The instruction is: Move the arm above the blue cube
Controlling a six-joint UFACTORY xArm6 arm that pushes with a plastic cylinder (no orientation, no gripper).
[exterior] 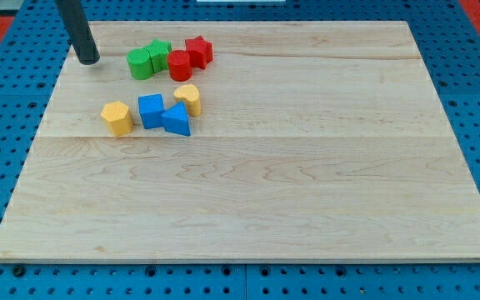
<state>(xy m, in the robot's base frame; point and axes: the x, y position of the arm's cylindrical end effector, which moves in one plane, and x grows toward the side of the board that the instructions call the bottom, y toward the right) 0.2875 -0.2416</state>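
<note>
Holding nothing, my tip (pixel 88 60) sits left of two green, two red, two yellow, two blue blocks, blue cube (pixel 151 110) included

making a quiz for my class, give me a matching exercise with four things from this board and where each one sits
Things:
1. tip
2. red star
3. blue cube
4. yellow hexagon

Places:
A. leftmost block of the lower group
B. between the yellow hexagon and the blue triangle
C. left of the green blocks, touching none
D. right end of the upper group

Pairs: 1-C, 2-D, 3-B, 4-A
</note>
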